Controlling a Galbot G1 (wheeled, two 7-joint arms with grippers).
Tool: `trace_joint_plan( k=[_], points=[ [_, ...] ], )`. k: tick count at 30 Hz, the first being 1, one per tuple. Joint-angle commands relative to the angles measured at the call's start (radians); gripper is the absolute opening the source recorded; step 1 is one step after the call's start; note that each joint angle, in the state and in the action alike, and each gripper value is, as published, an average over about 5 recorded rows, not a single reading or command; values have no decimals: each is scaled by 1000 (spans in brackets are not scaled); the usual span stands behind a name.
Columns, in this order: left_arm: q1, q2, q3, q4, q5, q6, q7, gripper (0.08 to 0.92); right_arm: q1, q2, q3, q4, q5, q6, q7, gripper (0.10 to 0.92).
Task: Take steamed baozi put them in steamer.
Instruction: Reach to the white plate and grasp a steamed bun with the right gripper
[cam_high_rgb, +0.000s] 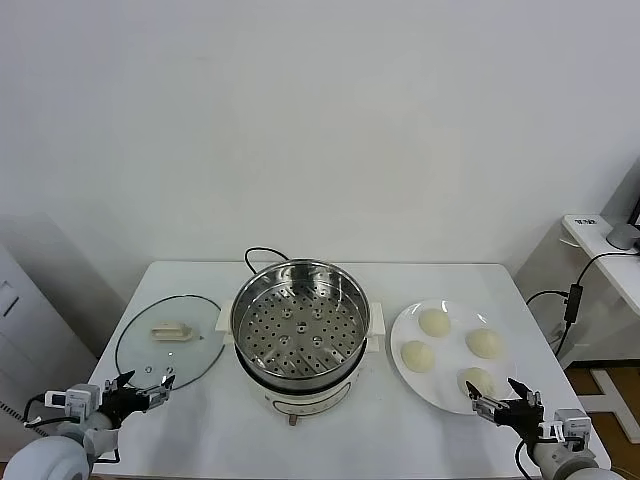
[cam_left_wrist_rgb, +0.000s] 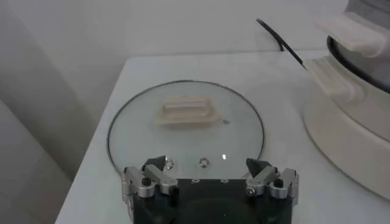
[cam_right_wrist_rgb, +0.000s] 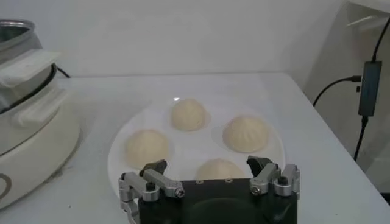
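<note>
Four round cream-white dough buns (cam_high_rgb: 450, 350) on the flat white plate (cam_high_rgb: 400, 335) look soft, light and easily dented. Grip each gently across its sides. At five o'clock, the right gripper (cam_high_rgb: 504, 404) has its fingers open and empty; at seven, the left gripper (cam_high_rgb: 139, 389) likewise.

A white table (cam_high_rgb: 330, 440) carries a round glass lid (cam_high_rgb: 170, 352) with a cream handle (cam_high_rgb: 170, 331), lying flat near its left edge. A flat white plate (cam_high_rgb: 400, 325) sits toward the table's right side. A black cord (cam_high_rgb: 258, 252) trails at the table's back edge.

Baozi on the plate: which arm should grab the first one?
Right. The right gripper hangs open at the near edge of the plate, beside the nearest baozi. The left gripper hangs open by the glass lid, with the steamer between it and the plate.
</note>
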Motion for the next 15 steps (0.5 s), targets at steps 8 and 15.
trace_joint_plan(
  k=[8, 15],
  points=[
    [8, -6, -10, -15, -4, 4, 0, 823, 93, -34, 28, -43, -259, 30, -102, 823],
    [2, -2, -4, -27, -4, 14, -3, 823, 338, -163, -20, -209, -724, 192, -233, 823]
  ],
)
